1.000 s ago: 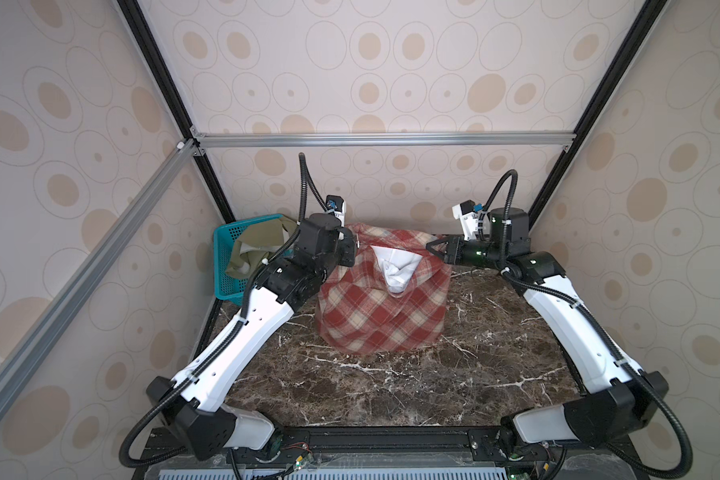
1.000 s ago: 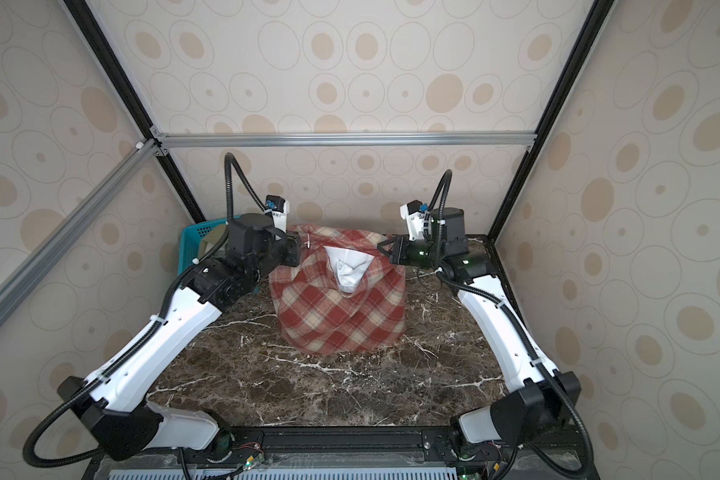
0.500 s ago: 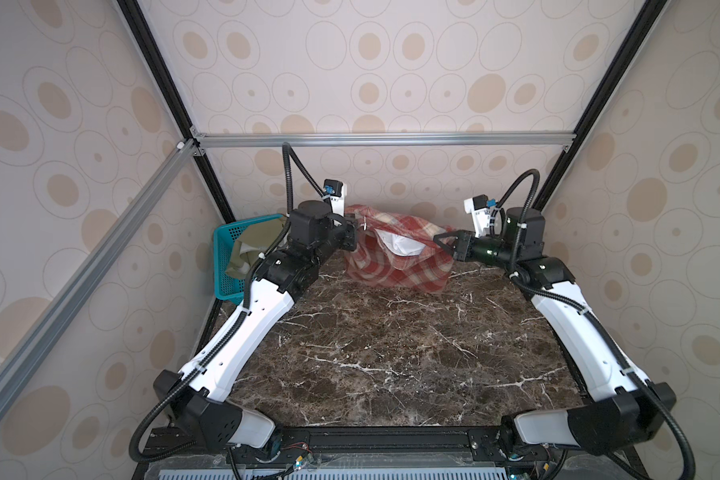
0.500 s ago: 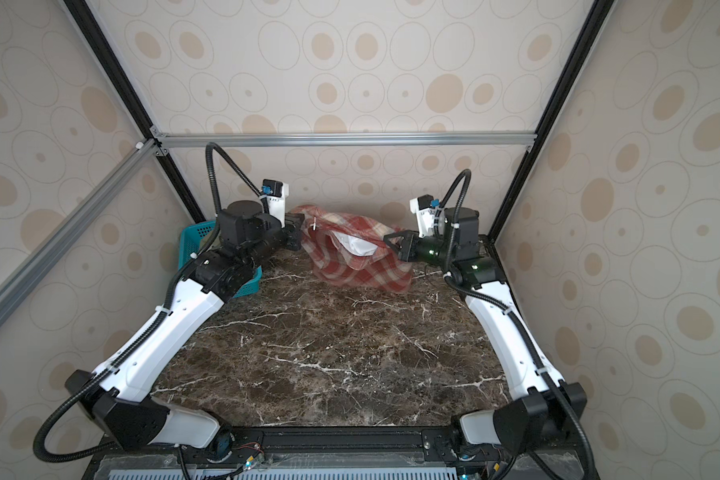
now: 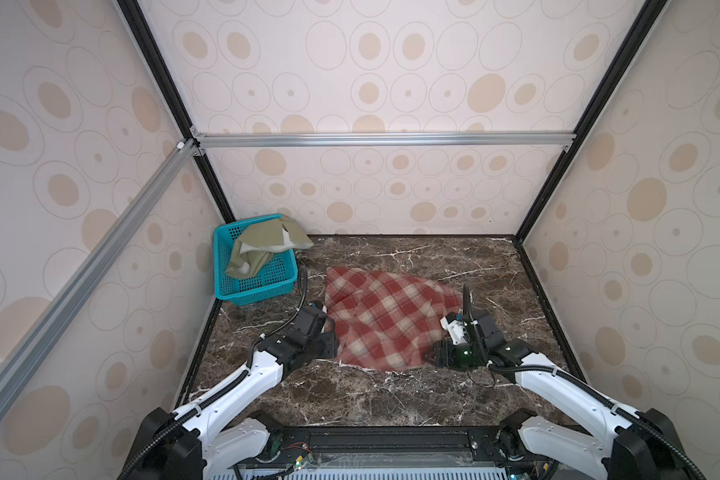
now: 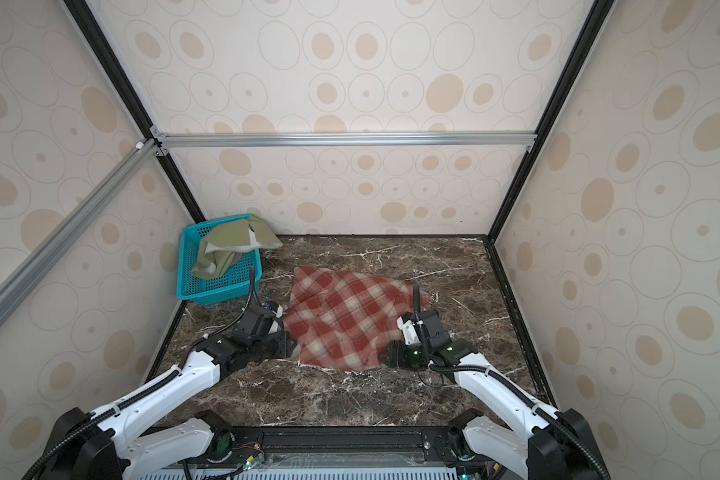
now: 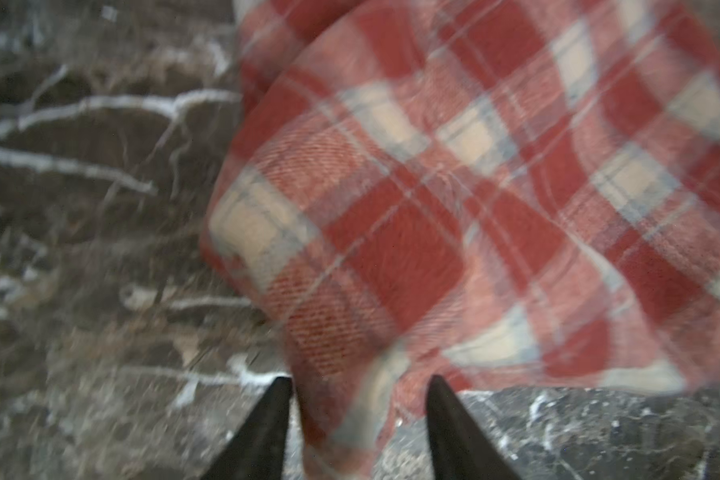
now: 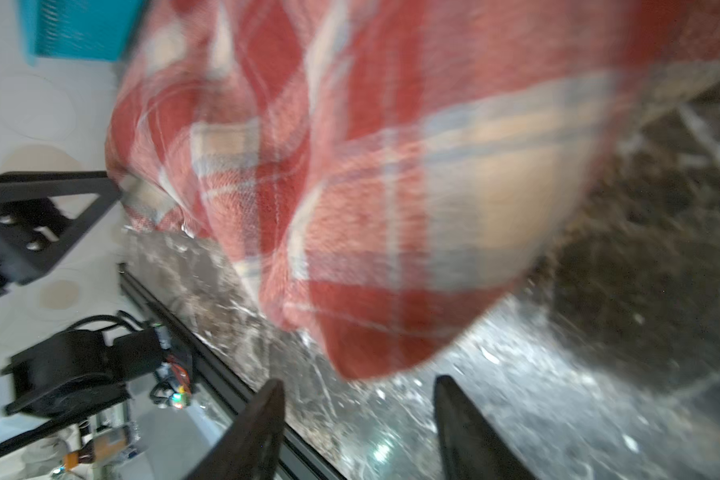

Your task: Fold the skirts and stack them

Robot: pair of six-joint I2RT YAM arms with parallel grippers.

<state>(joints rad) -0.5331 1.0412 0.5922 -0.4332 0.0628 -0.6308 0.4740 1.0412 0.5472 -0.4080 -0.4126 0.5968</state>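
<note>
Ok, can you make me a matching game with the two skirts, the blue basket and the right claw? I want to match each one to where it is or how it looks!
Things:
1. plaid skirt
2. olive-green skirt
3. basket
4. right gripper

Descriptions:
A. teal, in the far left corner of the table
B. open, at the plaid skirt's near edge
C. spread out on the marble
D. draped over a rim, partly hanging outside

Pairs: 1-C, 2-D, 3-A, 4-B.
</note>
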